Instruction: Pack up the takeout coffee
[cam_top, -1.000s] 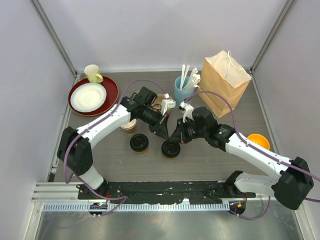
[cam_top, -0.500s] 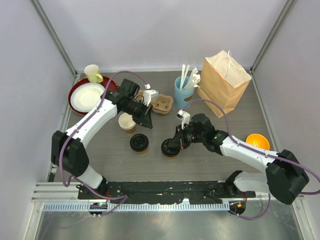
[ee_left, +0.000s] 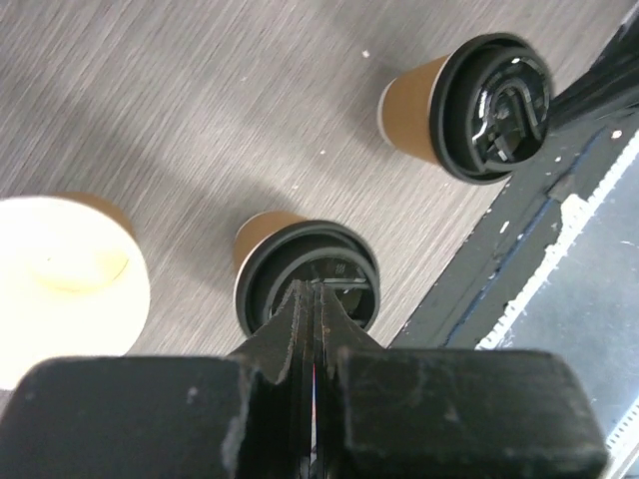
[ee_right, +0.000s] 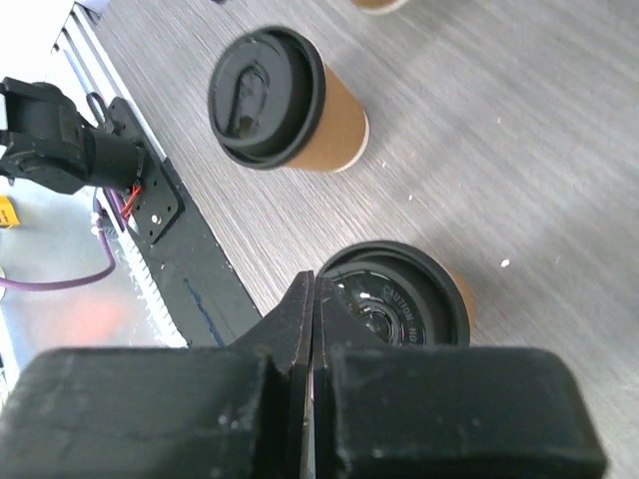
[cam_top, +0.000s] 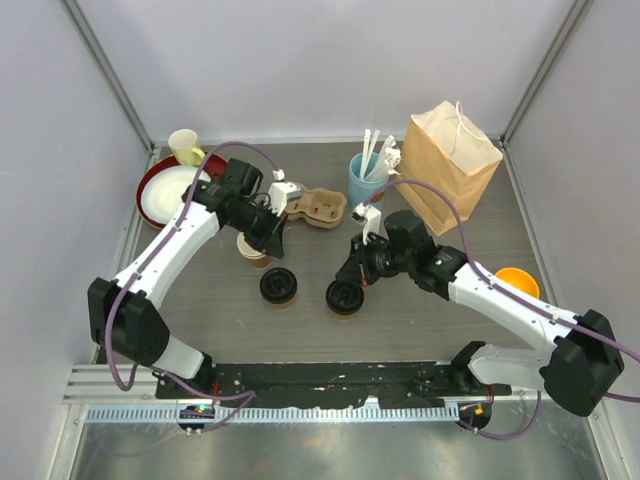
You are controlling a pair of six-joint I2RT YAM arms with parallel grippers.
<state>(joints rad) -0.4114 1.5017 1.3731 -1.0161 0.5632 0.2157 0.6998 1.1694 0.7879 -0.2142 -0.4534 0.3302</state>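
Left lidded cup (cam_top: 278,287), right lidded cup (cam_top: 343,297) being borne upright by desk (cam_top: 400,320), nearside of cardboard carrier (cam_top: 318,207). Left end effector (cam_top: 272,238), right end effector (cam_top: 350,275) being held pinched together, empty. Likely: jaws being opened first; paper wall under lid being targeted, cup kept upright.

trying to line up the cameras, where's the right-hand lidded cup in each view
top external: the right lidded cup stands low centre, near the table's front edge.
left wrist: the cup is upper right, seen lid-on.
right wrist: the cup is bottom centre, just beyond the fingers.
shared landmark: the other lidded cup, left of it from above, centre in left wrist, top in right wrist.
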